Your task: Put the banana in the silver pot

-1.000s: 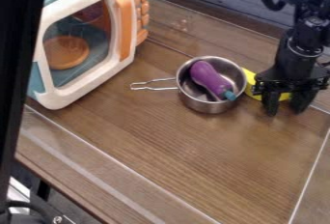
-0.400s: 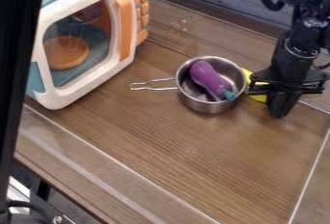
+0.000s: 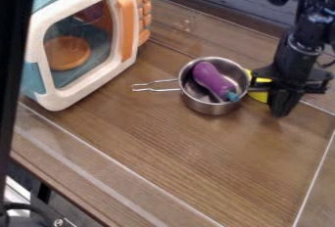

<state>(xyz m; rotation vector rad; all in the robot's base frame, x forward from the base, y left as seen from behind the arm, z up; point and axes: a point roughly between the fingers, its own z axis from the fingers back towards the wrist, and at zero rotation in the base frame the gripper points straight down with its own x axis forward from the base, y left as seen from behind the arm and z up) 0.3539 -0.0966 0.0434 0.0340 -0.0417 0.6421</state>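
Banana [image 3: 261, 96], a small bright yellow curved plastic toy, sits clamped low between the black fingers [image 3: 279, 104], which point down and are closed together on it just above the brown wooden tabletop [image 3: 170, 162]. Only a yellow part of the banana shows beside them. The small round shiny silver pot [image 3: 197, 104] stands just beside the fingers, toward the teal-and-white toy microwave [image 3: 78, 45], with a purple toy eggplant [image 3: 213, 77] inside.

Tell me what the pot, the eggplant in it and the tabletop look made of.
Silver pot: metal, polished; shiny, reflective wall, thin wire handle.
Eggplant: likely plastic, glossy; smooth purple with highlights.
Tabletop: wood or wood-look laminate, satin; brown grain lines, can't tell which.
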